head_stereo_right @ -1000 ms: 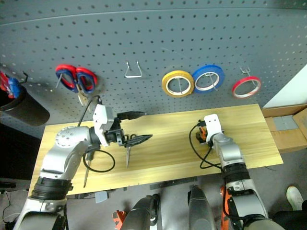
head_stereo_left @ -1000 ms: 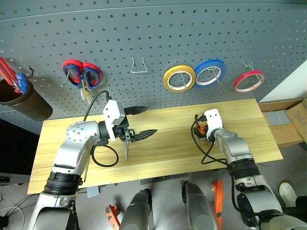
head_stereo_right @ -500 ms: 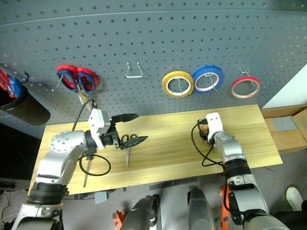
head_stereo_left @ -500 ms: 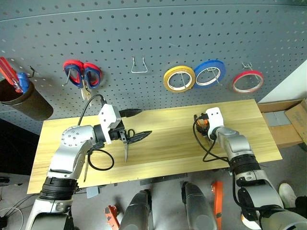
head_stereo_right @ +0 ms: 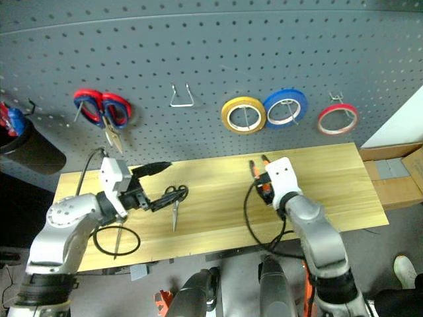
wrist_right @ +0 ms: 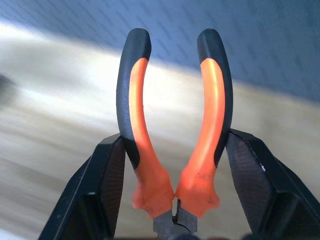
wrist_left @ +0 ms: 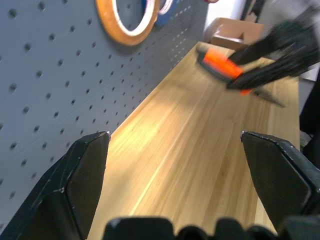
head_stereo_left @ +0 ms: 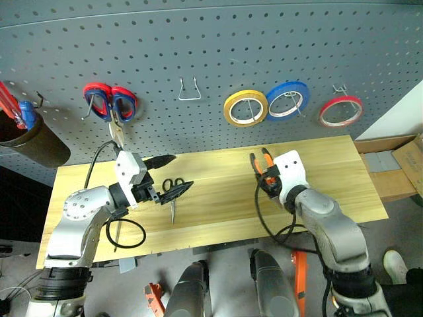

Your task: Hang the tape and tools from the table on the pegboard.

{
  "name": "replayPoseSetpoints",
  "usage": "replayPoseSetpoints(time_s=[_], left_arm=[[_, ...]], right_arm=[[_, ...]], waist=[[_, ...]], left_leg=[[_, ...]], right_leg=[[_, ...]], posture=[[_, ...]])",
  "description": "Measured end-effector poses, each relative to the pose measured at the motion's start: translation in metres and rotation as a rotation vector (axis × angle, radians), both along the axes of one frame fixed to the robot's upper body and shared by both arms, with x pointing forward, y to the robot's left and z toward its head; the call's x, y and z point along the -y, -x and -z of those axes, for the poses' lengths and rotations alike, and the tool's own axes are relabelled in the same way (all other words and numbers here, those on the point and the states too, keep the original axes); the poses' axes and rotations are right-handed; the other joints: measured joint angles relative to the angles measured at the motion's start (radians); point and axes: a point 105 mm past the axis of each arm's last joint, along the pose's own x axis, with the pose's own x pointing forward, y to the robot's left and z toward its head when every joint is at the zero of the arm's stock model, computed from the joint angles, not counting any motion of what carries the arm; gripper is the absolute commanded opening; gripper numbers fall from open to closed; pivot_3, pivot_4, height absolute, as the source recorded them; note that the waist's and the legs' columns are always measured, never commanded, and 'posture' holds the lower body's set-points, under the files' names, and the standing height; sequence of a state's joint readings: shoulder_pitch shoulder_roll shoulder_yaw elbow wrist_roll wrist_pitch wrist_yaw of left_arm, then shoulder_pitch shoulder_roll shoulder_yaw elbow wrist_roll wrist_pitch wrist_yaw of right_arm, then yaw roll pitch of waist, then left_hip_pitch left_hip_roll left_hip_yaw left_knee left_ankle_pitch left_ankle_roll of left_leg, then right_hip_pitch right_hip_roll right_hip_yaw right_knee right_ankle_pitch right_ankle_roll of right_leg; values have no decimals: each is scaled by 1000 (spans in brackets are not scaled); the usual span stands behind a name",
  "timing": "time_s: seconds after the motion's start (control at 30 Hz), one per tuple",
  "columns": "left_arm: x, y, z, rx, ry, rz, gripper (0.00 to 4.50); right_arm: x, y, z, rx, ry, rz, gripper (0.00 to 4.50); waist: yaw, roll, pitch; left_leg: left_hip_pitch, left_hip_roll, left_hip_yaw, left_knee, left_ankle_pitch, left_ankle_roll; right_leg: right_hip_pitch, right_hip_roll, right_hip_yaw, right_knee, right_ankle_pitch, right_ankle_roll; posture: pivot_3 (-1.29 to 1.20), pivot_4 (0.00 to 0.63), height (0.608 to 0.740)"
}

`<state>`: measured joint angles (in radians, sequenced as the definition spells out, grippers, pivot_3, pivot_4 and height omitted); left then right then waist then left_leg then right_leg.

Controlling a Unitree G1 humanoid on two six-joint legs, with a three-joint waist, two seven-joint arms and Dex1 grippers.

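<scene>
Dark grey pegboard (head_stereo_left: 218,59) rises behind the wooden table (head_stereo_left: 218,198). On the pegboard, the red tape (head_stereo_left: 341,111) hangs just right of the blue roll (head_stereo_left: 289,100) and yellow roll (head_stereo_left: 246,107); red-and-blue scissors (head_stereo_left: 110,104) hang far to the left. The right hand (wrist_right: 176,165) grips the pliers (wrist_right: 175,130) by their orange-and-black handles, lifted above the table below the blue roll. The left hand (head_stereo_left: 168,175) gapes wide and empty, beside the black-handled scissors (head_stereo_left: 173,191) lying on the table. A slim screwdriver (head_stereo_right: 117,239) lies near the table's left front, partly under the left arm.
</scene>
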<state>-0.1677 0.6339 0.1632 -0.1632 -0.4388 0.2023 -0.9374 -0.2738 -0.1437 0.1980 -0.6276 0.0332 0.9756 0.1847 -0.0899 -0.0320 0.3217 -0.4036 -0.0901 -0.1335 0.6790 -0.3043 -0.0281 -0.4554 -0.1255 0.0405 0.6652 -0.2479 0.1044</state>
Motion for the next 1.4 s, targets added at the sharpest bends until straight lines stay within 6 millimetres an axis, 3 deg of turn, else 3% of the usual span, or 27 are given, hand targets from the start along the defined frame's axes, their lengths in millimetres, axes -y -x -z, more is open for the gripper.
replayPoseSetpoints(time_s=[0.1,0.2,0.37,0.63,0.8,0.97,1.4], left_arm=[[-6,2,-2,14,16,-47,4500],[-11,2,-4,24,37,-89,4500],[-22,1,-5,36,98,-182,4500],[-23,6,-21,110,151,-225,4500],[-26,10,-15,106,170,-261,4500],[-28,9,-23,152,207,-304,4500],[-30,13,-40,168,309,-313,4500]], right_arm=[[-28,16,-29,112,-85,-58,2584],[-40,17,-60,228,-141,-83,2584],[-54,2,-109,390,-221,-138,2584],[-86,-20,-151,543,-256,-253,2583],[-110,-26,-172,612,-281,-315,2583],[-126,-25,-189,684,-297,-372,2583],[-138,-40,-197,795,-313,-389,2583]], waist=[[1,0,0],[3,0,0],[2,0,0],[0,-1,-1],[1,-2,-5],[6,-6,-20],[6,-7,-30]], left_leg=[[0,0,0,1,0,0],[1,0,0,1,0,0],[1,1,1,0,1,-1],[1,1,1,0,1,-1],[1,1,1,0,1,-1],[1,1,1,0,1,-2],[2,2,1,0,2,-3]], right_leg=[[0,0,0,-1,2,0],[0,0,0,-1,3,0],[0,1,-2,-1,3,-1],[-1,0,-2,-1,3,-1],[-1,0,-3,-1,4,-1],[-1,0,-4,-1,4,-1],[-1,2,-4,0,4,-3]], posture=[[-97,302,740],[-88,298,740],[-53,287,740],[-4,266,740],[26,250,740],[48,237,740],[79,225,740]])
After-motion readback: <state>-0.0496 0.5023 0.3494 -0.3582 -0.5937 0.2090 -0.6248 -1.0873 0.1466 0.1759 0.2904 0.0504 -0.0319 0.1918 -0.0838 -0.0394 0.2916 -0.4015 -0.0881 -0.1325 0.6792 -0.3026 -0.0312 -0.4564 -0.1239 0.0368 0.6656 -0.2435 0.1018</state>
